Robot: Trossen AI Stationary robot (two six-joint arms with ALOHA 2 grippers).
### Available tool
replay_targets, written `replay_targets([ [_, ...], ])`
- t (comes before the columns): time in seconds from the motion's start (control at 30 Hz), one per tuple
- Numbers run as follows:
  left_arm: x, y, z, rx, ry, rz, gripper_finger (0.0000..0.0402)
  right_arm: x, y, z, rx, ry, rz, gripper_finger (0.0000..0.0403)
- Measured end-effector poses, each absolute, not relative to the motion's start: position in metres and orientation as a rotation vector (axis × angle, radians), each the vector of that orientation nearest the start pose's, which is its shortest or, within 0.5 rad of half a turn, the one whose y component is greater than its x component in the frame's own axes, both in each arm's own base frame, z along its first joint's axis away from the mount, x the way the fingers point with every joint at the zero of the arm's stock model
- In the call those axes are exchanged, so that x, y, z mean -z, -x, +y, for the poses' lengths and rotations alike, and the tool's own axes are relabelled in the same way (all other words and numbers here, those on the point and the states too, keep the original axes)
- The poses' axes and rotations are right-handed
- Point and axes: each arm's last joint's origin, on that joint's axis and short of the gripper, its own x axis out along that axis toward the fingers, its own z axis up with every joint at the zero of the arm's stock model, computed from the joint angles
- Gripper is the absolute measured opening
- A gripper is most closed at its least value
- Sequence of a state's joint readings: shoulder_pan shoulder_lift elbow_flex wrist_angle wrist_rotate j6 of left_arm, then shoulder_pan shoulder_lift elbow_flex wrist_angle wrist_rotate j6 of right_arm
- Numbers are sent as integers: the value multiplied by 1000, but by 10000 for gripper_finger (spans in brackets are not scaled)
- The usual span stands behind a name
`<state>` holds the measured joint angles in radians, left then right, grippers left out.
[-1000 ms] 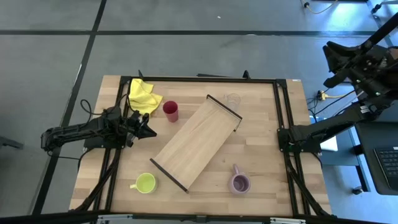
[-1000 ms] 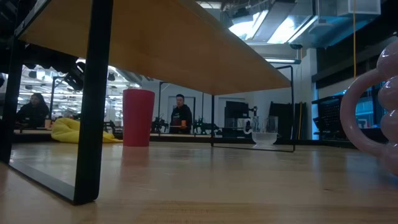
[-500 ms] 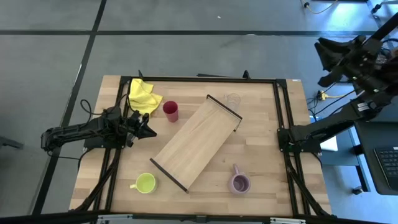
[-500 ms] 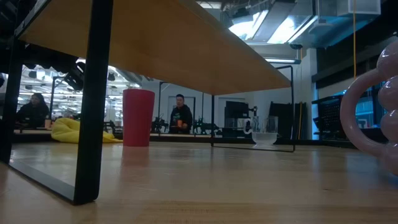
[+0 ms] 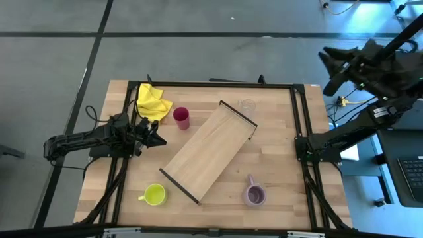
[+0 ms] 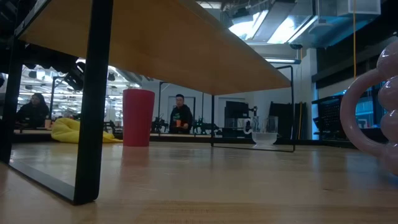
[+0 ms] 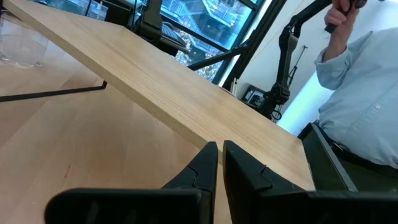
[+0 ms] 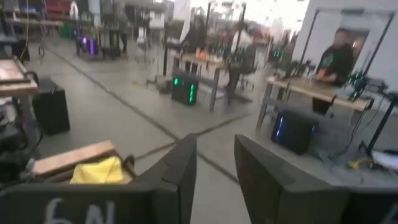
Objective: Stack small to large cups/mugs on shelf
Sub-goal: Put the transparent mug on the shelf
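Note:
The shelf (image 5: 208, 151) stands slantwise on the table's middle, on its dark end rails (image 6: 92, 124). The dark red tumbler (image 5: 181, 118) stands upright by the shelf's far left side, the lime-yellow mug (image 5: 154, 194) at the near left, and the lilac mug (image 5: 254, 194) at the near right. My left gripper (image 5: 158, 136) is shut and empty, low at the table's left, left of the tumbler and the shelf; its fingers (image 7: 207, 160) point at the shelf. My right gripper (image 5: 328, 65) is open and empty, high beyond the table's far right corner.
A yellow cloth (image 5: 152, 101) lies at the far left corner. A clear glass cup (image 5: 246, 106) stands beyond the shelf's far end. A person in a light shirt (image 7: 360, 106) is beyond the table's right side. More people are in the room behind (image 6: 181, 116).
My right gripper has swung toward the table's left, from out beyond the right edge to near the far right corner, staying high. The cups and the shelf have kept their places.

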<state>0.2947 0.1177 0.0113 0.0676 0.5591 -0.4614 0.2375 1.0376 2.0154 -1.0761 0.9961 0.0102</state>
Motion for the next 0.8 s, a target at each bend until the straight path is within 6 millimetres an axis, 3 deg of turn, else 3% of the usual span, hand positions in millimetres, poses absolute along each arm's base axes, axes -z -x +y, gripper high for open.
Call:
replay_targets([
  [0.3,-165,-100,14,251,475,96,19,-529,-36,-16,819,-176,258,110],
  [0.8,-165,-100,14,251,475,96,19,-482,-75,-16,784,-365,521,110],
])
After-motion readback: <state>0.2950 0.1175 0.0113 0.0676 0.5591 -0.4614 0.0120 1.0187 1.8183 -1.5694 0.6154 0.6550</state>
